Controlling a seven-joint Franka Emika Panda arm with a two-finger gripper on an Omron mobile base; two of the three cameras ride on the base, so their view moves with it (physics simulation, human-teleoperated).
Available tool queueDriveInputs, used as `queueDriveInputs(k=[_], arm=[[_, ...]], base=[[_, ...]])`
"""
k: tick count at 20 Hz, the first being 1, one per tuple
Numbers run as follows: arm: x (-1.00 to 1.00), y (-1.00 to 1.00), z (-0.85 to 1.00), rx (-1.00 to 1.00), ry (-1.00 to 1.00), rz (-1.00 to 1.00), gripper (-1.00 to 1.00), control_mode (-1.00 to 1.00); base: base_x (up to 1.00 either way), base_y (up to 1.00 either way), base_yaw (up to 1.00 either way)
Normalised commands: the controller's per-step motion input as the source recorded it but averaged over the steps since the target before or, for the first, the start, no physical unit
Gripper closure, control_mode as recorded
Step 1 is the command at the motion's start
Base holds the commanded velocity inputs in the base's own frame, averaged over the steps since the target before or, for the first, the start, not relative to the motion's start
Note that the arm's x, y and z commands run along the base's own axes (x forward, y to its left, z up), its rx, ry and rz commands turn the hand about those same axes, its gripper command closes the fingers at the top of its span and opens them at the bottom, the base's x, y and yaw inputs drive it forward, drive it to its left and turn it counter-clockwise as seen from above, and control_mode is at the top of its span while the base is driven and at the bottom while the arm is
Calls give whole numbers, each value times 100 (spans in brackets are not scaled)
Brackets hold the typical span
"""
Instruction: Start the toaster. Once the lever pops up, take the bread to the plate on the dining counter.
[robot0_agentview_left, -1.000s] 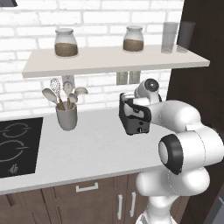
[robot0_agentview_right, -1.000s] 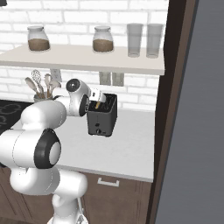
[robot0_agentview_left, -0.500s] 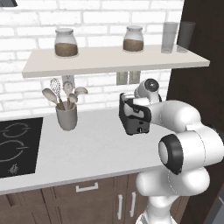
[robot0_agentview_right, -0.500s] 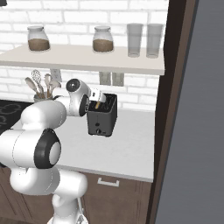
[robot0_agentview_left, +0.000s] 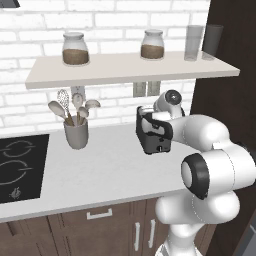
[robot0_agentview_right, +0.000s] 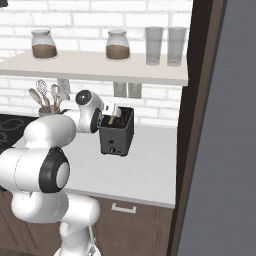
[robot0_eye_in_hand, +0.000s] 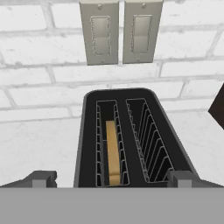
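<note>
While the gripper (robot0_eye_in_hand: 112, 178) hovers just above the toaster (robot0_eye_in_hand: 131, 140), its jaws stand wide, one fingertip showing on each side of the black body and nothing between them. The toaster sits on the white counter (robot0_agentview_left: 110, 170) below two wall switch plates (robot0_eye_in_hand: 120, 31). The bread (robot0_eye_in_hand: 113, 153) stands on edge in the left slot, seemingly sunk low; the right slot holds nothing.

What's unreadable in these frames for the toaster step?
- Boxy black toaster, left base view: its right side and top slots are hidden by the white arm.
- Toaster lever: cannot tell its position in any view.
- Gripper, hand view: only the dark fingers show, spread wide.
</note>
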Motion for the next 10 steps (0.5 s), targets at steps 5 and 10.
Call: queueDriveInputs(k=[5,10], arm=[[0,0,0,0,0,0,-100,-100],[0,0,0,0,0,0,-100,-100]], base=[[0,0,0],[0,0,0]])
